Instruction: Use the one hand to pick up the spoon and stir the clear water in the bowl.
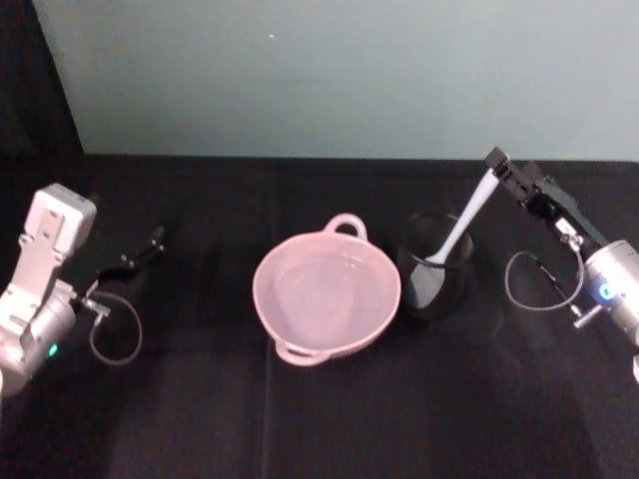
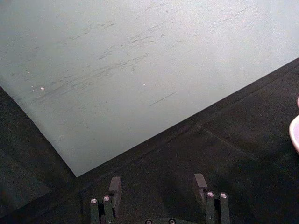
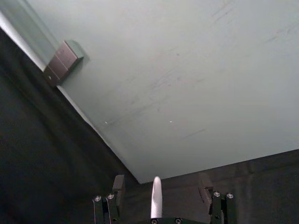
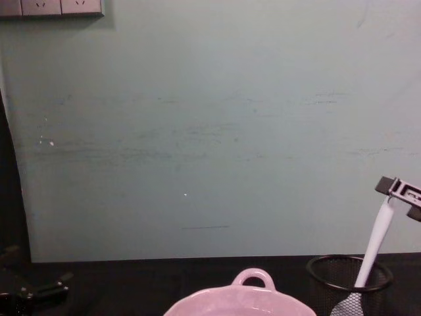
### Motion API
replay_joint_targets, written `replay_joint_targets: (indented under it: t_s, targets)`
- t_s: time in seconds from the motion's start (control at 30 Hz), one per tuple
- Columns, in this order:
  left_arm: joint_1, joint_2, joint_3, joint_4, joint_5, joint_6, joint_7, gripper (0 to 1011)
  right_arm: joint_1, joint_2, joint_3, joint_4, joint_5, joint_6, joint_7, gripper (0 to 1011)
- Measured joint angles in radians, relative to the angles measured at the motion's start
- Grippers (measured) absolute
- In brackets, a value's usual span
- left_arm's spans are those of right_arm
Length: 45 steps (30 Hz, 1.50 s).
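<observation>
Right gripper (image 1: pixel 496 163) up at the handle tip of the spoon (image 1: pixel 461 225), fingers (image 3: pixel 118 185) spread wide either side of the slim white plastic, gaps showing, nothing clamped. Spoon leaning in a black wire-mesh cup (image 1: pixel 436 289), flat paddle head down inside, just right of the wide, smooth pale pink bowl (image 1: pixel 262 289) with loop handles and clear water, on a matte black table (image 1: pixel 319 429). Left gripper (image 1: pixel 150 244) parked far left, fingers apart, empty

Dim, even light washes the pale wall (image 4: pixel 210 131). The black bench (image 1: pixel 319 419) swallows shadows and detail, while the pink bowl (image 1: pixel 260 289) carries a soft sheen.
</observation>
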Motion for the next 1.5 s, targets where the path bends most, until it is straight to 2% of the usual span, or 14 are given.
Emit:
replay_joint_targets:
  t_s: [0.2,0.47,0.6,0.93,0.97,1.03,1.07,1.27,1.3,1.4,1.43,1.5]
  targets:
    - [0.0,0.0,0.0,0.0,0.0,0.0,0.0,1011,0.045,-0.025,-0.009,0.052,0.058,0.042,0.016,1004]
    - [0.0,0.0,0.0,0.0,0.0,0.0,0.0,1011,0.065,-0.033,-0.034,0.08,0.078,0.052,0.016,997]
    - [0.0,0.0,0.0,0.0,0.0,0.0,0.0,1011,0.061,-0.03,-0.044,0.077,0.08,0.047,0.009,917]
    - [0.0,0.0,0.0,0.0,0.0,0.0,0.0,1011,0.047,-0.01,-0.058,0.049,0.078,0.039,-0.006,629]
    - [0.0,0.0,0.0,0.0,0.0,0.0,0.0,1011,0.046,-0.009,-0.059,0.048,0.078,0.038,-0.007,570]
    - [0.0,0.0,0.0,0.0,0.0,0.0,0.0,1011,0.044,-0.004,-0.061,0.043,0.077,0.037,-0.008,538]
    - [0.0,0.0,0.0,0.0,0.0,0.0,0.0,1011,0.044,-0.003,-0.061,0.041,0.076,0.037,-0.009,468]
    - [0.0,0.0,0.0,0.0,0.0,0.0,0.0,1011,0.04,0.006,-0.065,0.033,0.075,0.035,-0.012,303]
    - [0.0,0.0,0.0,0.0,0.0,0.0,0.0,1011,0.039,0.008,-0.065,0.031,0.075,0.035,-0.012,247]
    - [0.0,0.0,0.0,0.0,0.0,0.0,0.0,1011,0.036,0.013,-0.067,0.022,0.072,0.033,-0.012,190]
    - [0.0,0.0,0.0,0.0,0.0,0.0,0.0,1011,0.034,0.018,-0.069,0.012,0.069,0.033,-0.013,138]
    - [0.0,0.0,0.0,0.0,0.0,0.0,0.0,1011,0.029,0.024,-0.072,-0.002,0.062,0.031,-0.014,117]
